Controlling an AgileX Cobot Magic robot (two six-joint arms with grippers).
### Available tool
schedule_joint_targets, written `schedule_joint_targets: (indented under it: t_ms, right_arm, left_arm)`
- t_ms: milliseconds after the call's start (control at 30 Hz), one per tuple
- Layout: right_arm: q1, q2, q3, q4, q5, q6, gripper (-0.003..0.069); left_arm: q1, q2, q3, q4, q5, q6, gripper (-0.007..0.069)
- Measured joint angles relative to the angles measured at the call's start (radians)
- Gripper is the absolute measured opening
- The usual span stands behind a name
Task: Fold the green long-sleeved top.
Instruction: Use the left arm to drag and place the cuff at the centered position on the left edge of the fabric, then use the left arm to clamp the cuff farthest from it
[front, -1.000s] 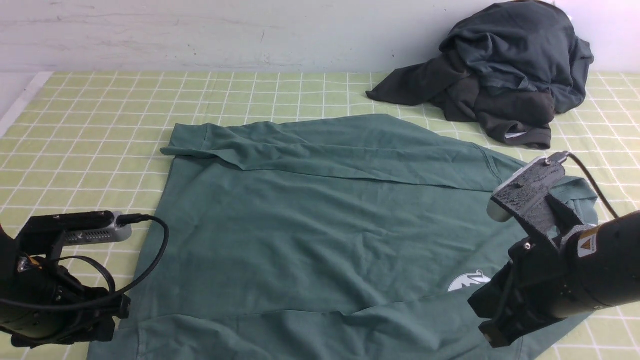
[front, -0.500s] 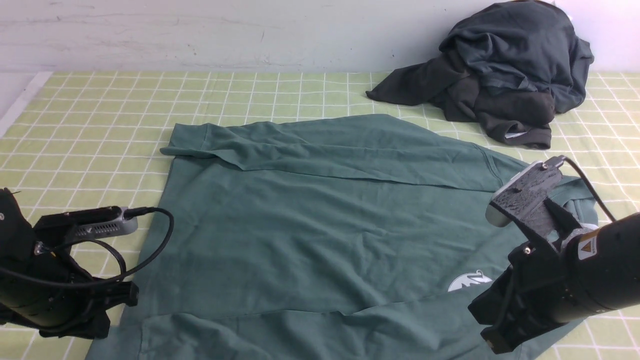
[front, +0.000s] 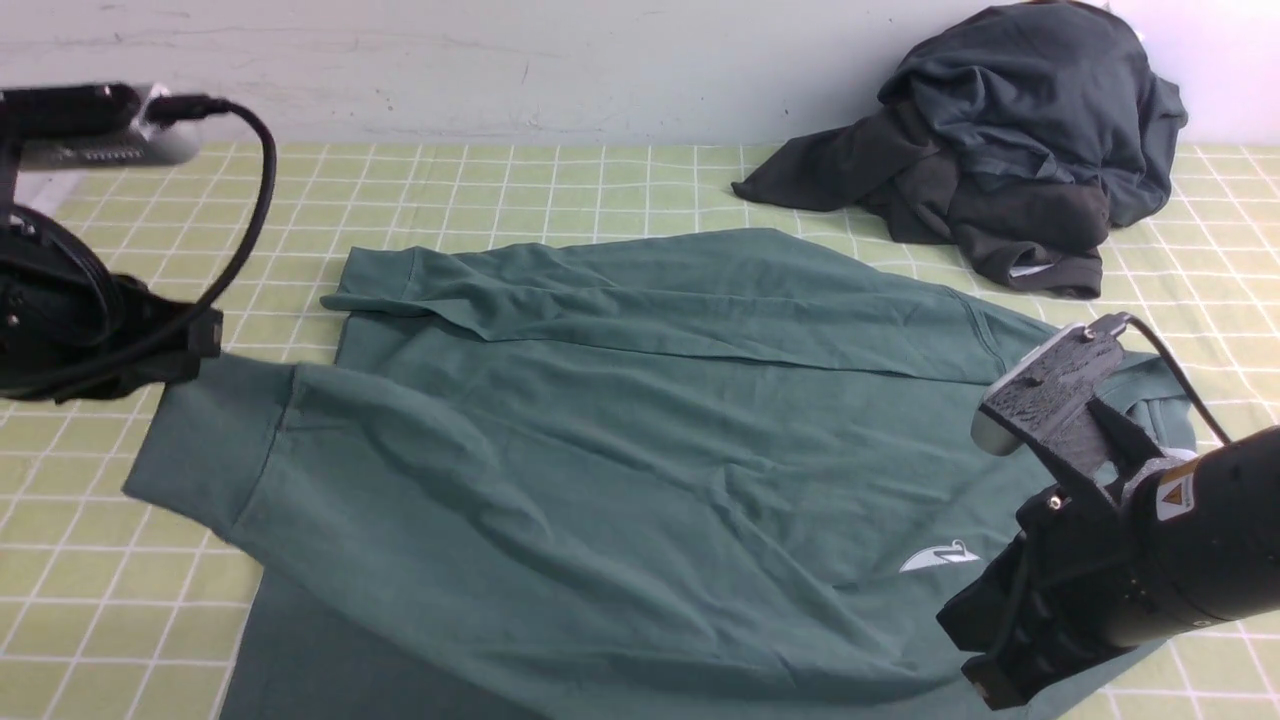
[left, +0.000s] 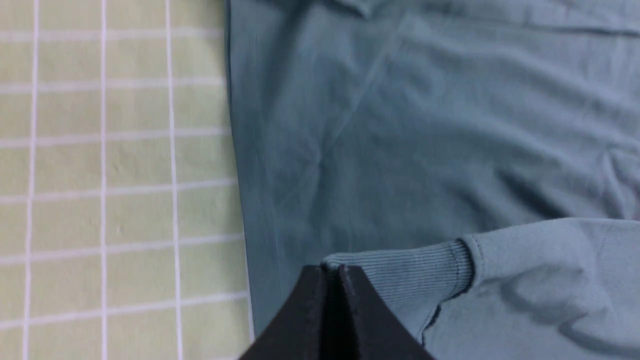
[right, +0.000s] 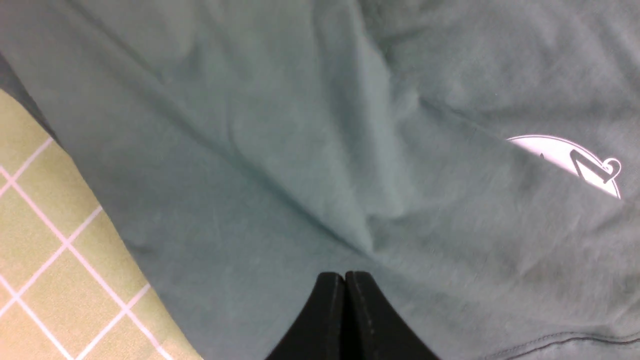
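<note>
The green long-sleeved top (front: 620, 430) lies spread on the checked cloth, its far sleeve folded across the body. My left gripper (front: 205, 345) hangs at the left, shut on the ribbed cuff (left: 410, 265) of the near sleeve. That sleeve (front: 330, 450) is lifted and stretched out toward the left. In the left wrist view the cuff's edge is pinched between the jaws of the left gripper (left: 332, 270). My right gripper (front: 985, 685) is shut at the near right, its tips (right: 345, 276) over the fabric below the white logo (front: 935, 558), with nothing seen between them.
A heap of dark charcoal garments (front: 1010, 150) sits at the back right by the wall (front: 400, 70). The yellow-green checked cloth (front: 150, 250) covers the table, whose pale left edge (front: 40, 210) shows at the far left.
My left gripper shut on the near sleeve's cuff, then rose and swung away from the near left corner, pulling the sleeve up and out. The right arm barely moved.
</note>
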Motion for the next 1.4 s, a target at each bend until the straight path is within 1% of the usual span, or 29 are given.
schedule_joint_targets:
  t_ms: [133, 367, 467, 533, 567, 600, 633, 667, 700, 733, 767, 800, 1000, 1033, 1133, 1167, 1267, 1400]
  right_arm:
    - [0.000, 0.000, 0.000, 0.000, 0.000, 0.000, -0.0016]
    - [0.000, 0.000, 0.000, 0.001, 0.000, 0.000, -0.0016]
    - [0.000, 0.000, 0.000, 0.001, 0.002, 0.000, -0.0016]
    - [0.000, 0.000, 0.000, 0.001, 0.002, 0.000, -0.0016]
    - [0.000, 0.000, 0.000, 0.003, 0.002, 0.000, -0.0016]
    - [0.000, 0.000, 0.000, 0.003, 0.002, 0.000, -0.0016]
    - [0.000, 0.000, 0.000, 0.004, 0.001, 0.000, -0.0016]
    - [0.000, 0.000, 0.000, 0.004, -0.002, 0.000, -0.0016]
    - [0.000, 0.000, 0.000, 0.005, -0.006, 0.000, -0.0016]
    - [0.000, 0.000, 0.000, 0.006, -0.007, 0.000, -0.0016]
    - [0.000, 0.000, 0.000, 0.014, -0.016, 0.000, -0.0016]
    - [0.000, 0.000, 0.000, 0.019, -0.023, 0.000, -0.0016]
    - [0.000, 0.001, 0.000, 0.024, -0.052, -0.014, -0.0016]
    - [0.000, 0.001, 0.000, 0.024, -0.053, -0.016, -0.0016]
    - [0.000, 0.004, 0.000, 0.024, -0.067, -0.030, -0.0016]
    - [0.000, 0.004, 0.000, 0.024, -0.069, -0.030, -0.0016]
    - [0.000, 0.004, 0.000, 0.026, -0.074, -0.030, -0.0016]
    - [0.000, 0.004, 0.000, 0.026, -0.078, -0.032, -0.0016]
  left_arm:
    - [0.000, 0.063, -0.067, -0.007, -0.041, 0.023, -0.0001]
    - [0.000, 0.391, -0.229, -0.011, -0.048, 0.012, 0.0005]
    - [0.000, 0.553, -0.347, 0.005, -0.004, 0.002, 0.0056]
    - [0.000, 0.647, -0.430, 0.012, 0.021, -0.002, 0.0116]
    - [0.000, 0.694, -0.488, 0.012, 0.027, -0.004, 0.0167]
    - [0.000, 0.699, -0.497, 0.012, 0.027, -0.004, 0.0175]
    - [0.000, 0.736, -0.552, 0.012, 0.027, -0.004, 0.0234]
    - [0.000, 0.758, -0.589, 0.012, 0.023, -0.005, 0.0267]
    - [0.000, 0.779, -0.630, 0.009, 0.016, -0.009, 0.0294]
    - [0.000, 0.782, -0.630, 0.008, 0.014, -0.012, 0.0294]
    - [0.000, 0.814, -0.679, 0.000, -0.012, -0.032, 0.0324]
    - [0.000, 0.830, -0.701, -0.002, -0.026, -0.052, 0.0332]
    - [0.000, 0.951, -0.781, 0.012, -0.082, -0.181, 0.0343]
    - [0.000, 0.955, -0.781, 0.015, -0.083, -0.185, 0.0343]
    - [0.000, 1.005, -0.783, 0.086, -0.105, -0.265, 0.0343]
    - [0.000, 1.007, -0.783, 0.090, -0.105, -0.275, 0.0343]
    - [0.000, 1.036, -0.794, 0.168, -0.110, -0.374, 0.0343]
    - [0.000, 1.051, -0.796, 0.180, -0.122, -0.457, 0.0343]
